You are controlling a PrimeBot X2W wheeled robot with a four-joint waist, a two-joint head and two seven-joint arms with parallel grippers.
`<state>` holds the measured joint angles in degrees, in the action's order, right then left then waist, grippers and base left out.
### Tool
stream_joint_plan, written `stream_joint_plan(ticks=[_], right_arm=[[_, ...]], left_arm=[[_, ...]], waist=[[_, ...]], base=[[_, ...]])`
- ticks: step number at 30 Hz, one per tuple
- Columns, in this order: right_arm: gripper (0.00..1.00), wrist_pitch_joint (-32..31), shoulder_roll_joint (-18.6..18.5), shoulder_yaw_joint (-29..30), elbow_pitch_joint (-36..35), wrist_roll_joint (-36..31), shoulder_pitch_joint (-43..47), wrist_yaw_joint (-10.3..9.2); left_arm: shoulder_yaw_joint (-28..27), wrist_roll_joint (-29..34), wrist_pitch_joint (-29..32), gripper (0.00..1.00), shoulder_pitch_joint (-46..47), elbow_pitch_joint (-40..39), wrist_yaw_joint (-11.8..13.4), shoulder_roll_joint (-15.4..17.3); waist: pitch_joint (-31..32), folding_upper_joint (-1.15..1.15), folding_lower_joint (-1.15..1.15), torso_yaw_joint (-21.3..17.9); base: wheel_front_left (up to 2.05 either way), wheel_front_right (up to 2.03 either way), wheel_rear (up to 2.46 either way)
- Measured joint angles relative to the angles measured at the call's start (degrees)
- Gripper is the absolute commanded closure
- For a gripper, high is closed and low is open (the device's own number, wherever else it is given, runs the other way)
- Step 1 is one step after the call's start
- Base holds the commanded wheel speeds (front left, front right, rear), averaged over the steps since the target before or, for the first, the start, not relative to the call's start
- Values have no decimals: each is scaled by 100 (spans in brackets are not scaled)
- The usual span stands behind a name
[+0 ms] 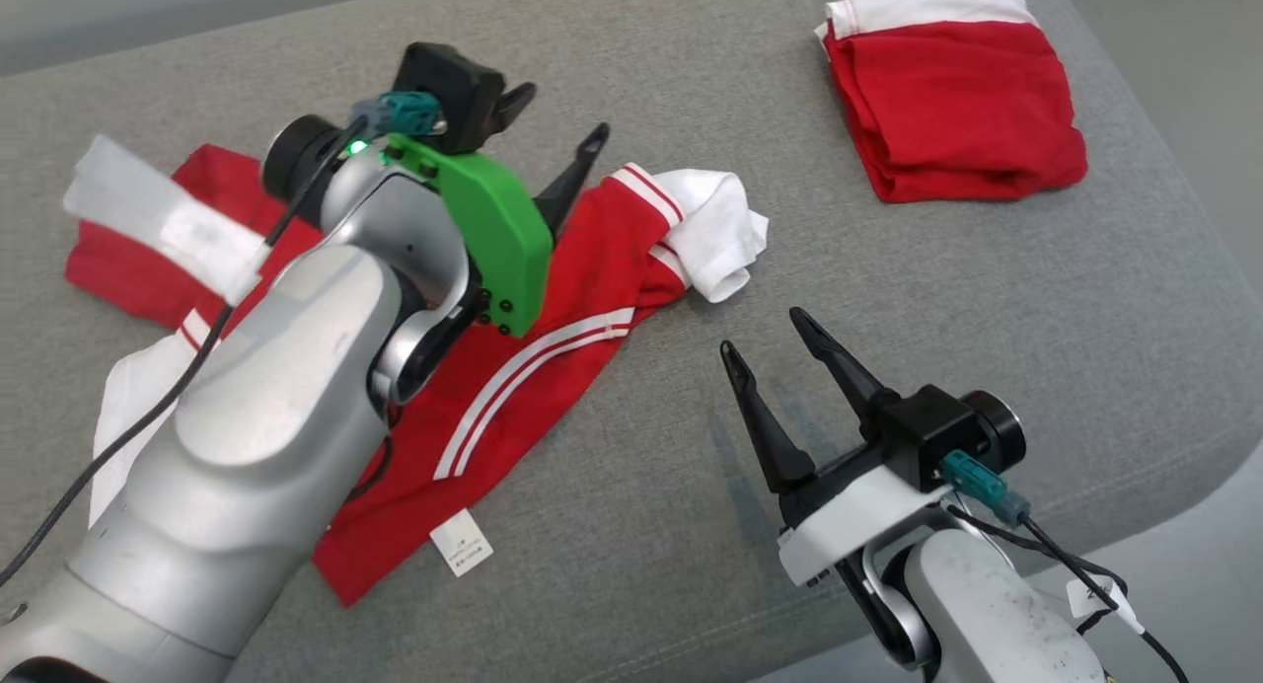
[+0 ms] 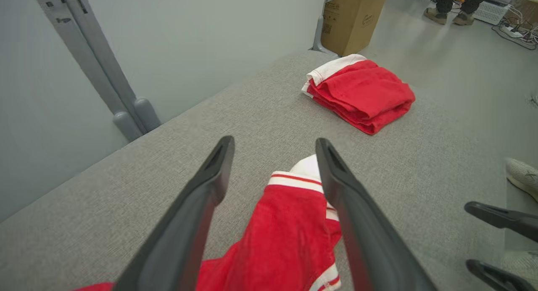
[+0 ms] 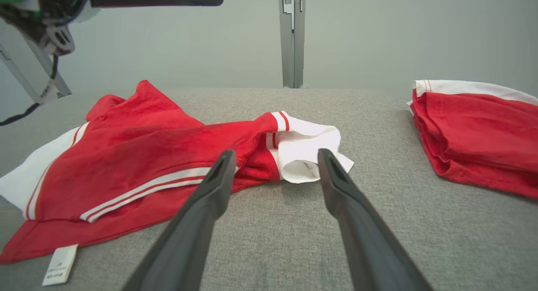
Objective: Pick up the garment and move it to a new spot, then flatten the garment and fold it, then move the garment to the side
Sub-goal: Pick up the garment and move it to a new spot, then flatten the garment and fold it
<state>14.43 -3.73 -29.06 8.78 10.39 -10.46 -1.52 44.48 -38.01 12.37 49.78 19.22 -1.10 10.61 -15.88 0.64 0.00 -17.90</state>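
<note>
The garment point(image 1: 553, 367) is a red top with white sleeves and white stripes, lying crumpled on the grey cushion point(image 1: 691, 61). One white sleeve point(image 1: 715, 229) is bunched at its right end. My left gripper point(image 1: 557, 120) hangs open above the garment's upper part and holds nothing; in the left wrist view the red cloth point(image 2: 286, 240) lies below the open left gripper point(image 2: 273, 146). My right gripper point(image 1: 763, 333) is open over bare cushion, just right of the garment. From the right wrist, the open right gripper point(image 3: 275, 156) points at the white sleeve point(image 3: 307, 152).
A second red and white garment point(image 1: 952, 101) lies folded at the cushion's far right corner. Beyond the cushion stand a cardboard box point(image 2: 353, 17) and a grey post point(image 3: 292, 34). A person's feet point(image 2: 449, 13) and a pale shoe point(image 2: 523, 173) are on the floor.
</note>
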Motion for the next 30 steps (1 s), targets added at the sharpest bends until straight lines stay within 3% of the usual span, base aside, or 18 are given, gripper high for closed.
stream_joint_plan(ticks=[10,13,30], right_arm=[[0,0,-202,-546,305,-358,-164,410],[0,0,-223,-731,400,-457,-346,547],[0,-528,-237,-1432,1339,-746,-1179,806]], left_arm=[[-560,-47,-1036,0,-1282,-297,635,289],[-716,-46,-1332,0,-1638,-355,669,366],[-1318,-108,-2186,0,-2929,-809,793,469]], waist=[[208,0,0,743],[273,0,0,972],[499,0,0,2217]], base=[[0,0,0],[0,0,0],[0,0,0]])
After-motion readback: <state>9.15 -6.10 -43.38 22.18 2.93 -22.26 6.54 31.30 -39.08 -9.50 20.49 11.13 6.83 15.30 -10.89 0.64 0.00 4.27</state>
